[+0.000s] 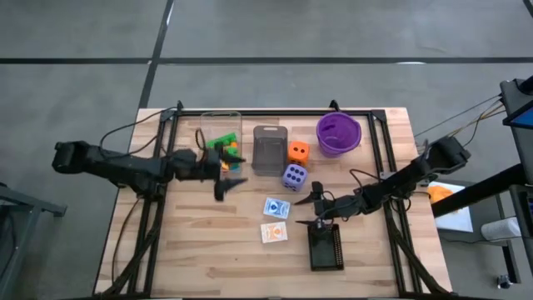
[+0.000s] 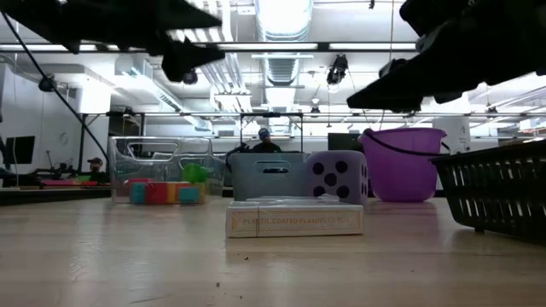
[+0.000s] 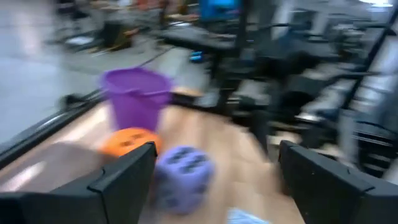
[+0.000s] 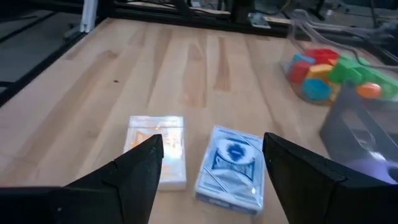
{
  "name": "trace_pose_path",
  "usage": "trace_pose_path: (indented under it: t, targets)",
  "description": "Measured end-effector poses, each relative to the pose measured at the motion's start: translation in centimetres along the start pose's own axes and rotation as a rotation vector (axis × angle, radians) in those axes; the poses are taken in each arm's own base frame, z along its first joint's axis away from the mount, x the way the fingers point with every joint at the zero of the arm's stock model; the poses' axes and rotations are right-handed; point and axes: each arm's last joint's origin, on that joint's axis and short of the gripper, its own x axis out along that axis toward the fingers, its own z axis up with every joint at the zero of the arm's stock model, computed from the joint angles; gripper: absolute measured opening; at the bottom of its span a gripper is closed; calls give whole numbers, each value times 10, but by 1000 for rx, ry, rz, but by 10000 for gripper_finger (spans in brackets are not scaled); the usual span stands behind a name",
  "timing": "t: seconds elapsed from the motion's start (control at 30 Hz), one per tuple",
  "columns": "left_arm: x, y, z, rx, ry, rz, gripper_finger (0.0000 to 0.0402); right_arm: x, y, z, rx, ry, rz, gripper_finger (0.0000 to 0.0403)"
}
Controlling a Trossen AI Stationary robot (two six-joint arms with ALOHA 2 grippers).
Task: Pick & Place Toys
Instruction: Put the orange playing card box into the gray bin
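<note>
Fingers on the left gripper (image 1: 226, 169) stand apart and hold nothing, hovering just off the clear bin (image 1: 221, 125), where the building bricks (image 1: 223, 142) already sit in a mixed heap of green, orange, red and blue; so that part of the sorting looks done, or nearly so. Over at about four o'clock from the middle of the counter (image 1: 200, 250), the right gripper (image 1: 315, 198) also has its fingers spread and empty, poised above the two card packs (image 4: 227, 167), which lie flat side by side on the wood. Near twelve o'clock the orange die (image 1: 298, 152) and purple die (image 1: 293, 177) rest on the counter beside the grey bin (image 1: 267, 148), not in anything. By my reckoning the cards and both dice are left to place, with the cards likely next.
</note>
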Motion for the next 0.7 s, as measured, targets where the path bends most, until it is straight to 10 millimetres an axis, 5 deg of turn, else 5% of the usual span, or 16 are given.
trace_pose_path:
  t: [0.23, 0.4, 0.7]
  targets:
    - [-10, -53, -10, 70, 18, -175, 319, 18, 11, 16, -34, -8, 59, 275]
    - [-23, -83, -17, 169, 11, -181, 319, 43, 24, 38, -67, 165, 111, 275]
    - [-32, -96, -21, 192, 14, -152, 352, 85, 51, 66, -168, 552, 134, 275]
